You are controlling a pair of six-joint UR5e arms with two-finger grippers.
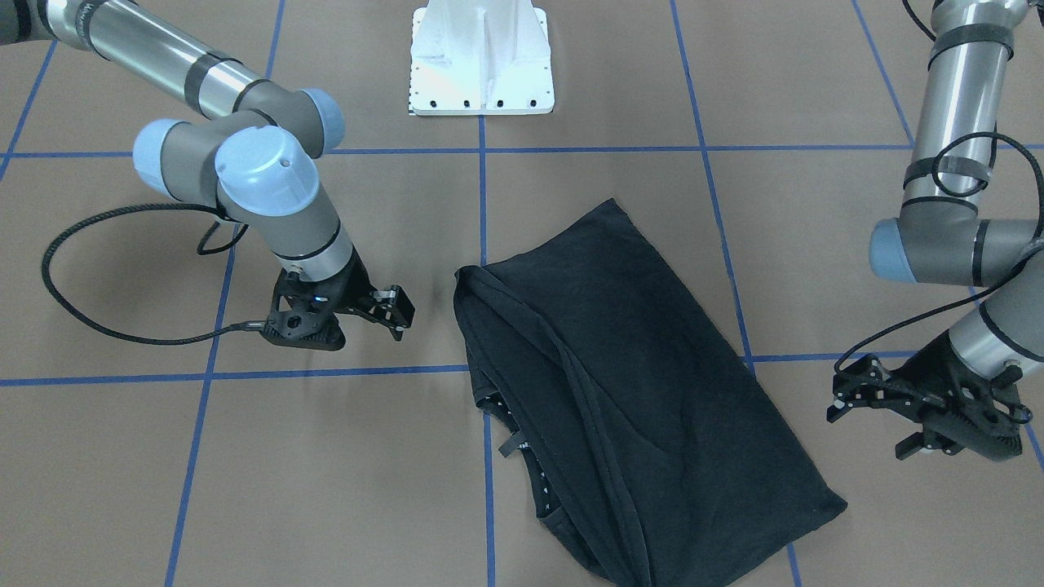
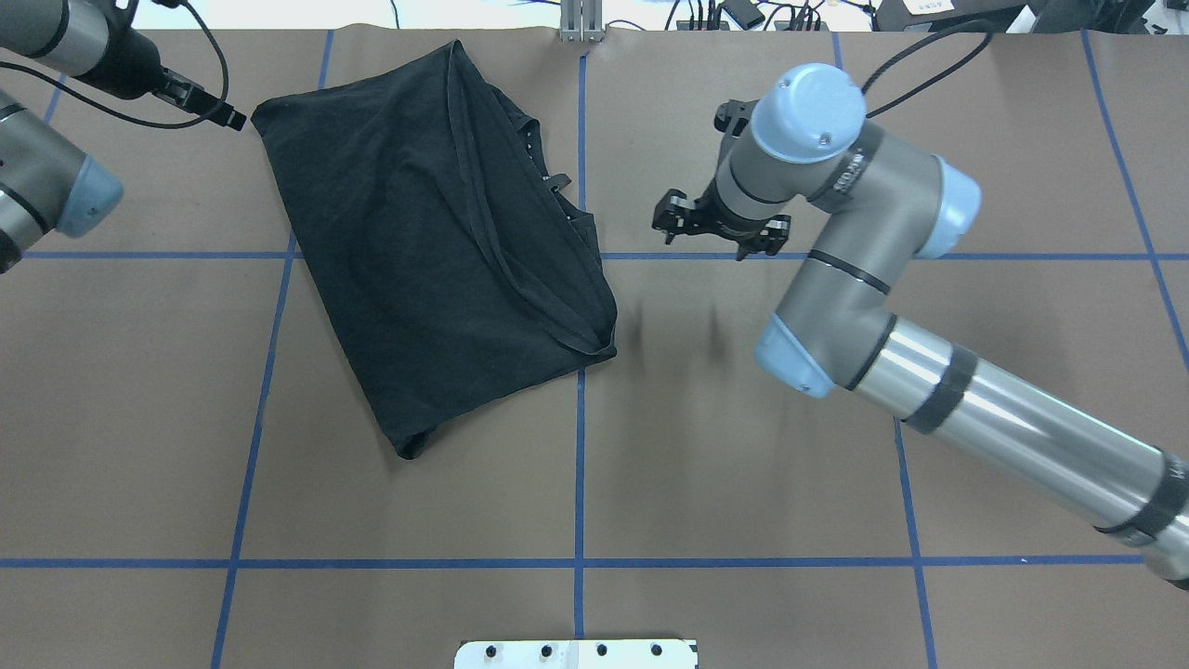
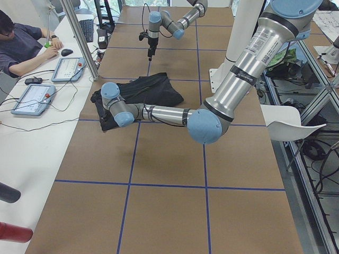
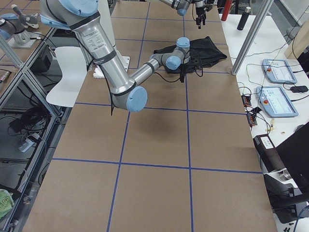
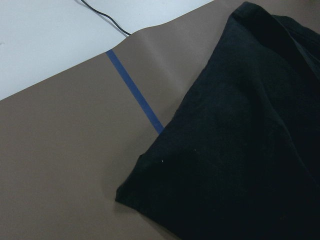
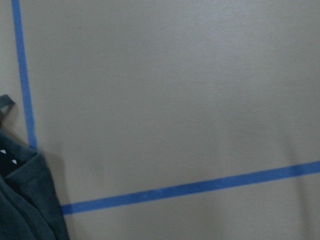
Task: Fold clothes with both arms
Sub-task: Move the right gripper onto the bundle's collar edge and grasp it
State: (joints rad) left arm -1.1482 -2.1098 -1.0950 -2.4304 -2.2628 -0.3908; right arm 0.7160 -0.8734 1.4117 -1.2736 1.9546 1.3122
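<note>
Black shirt (image 1: 620, 367) lies half-folded on the surface (image 1: 245, 489); my left fingers (image 1: 848, 399) and right fingers (image 1: 397, 310) flank it, spread and empty. I'd pinch matching corners and lift evenly.

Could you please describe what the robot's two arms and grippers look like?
The left arm and right arm are silver tubes with grey joints, light blue caps and black bands. A black cable loops to the right arm's wrist; another is strapped along the left arm. The left gripper and right gripper are black, skeletal two-finger claws.
</note>
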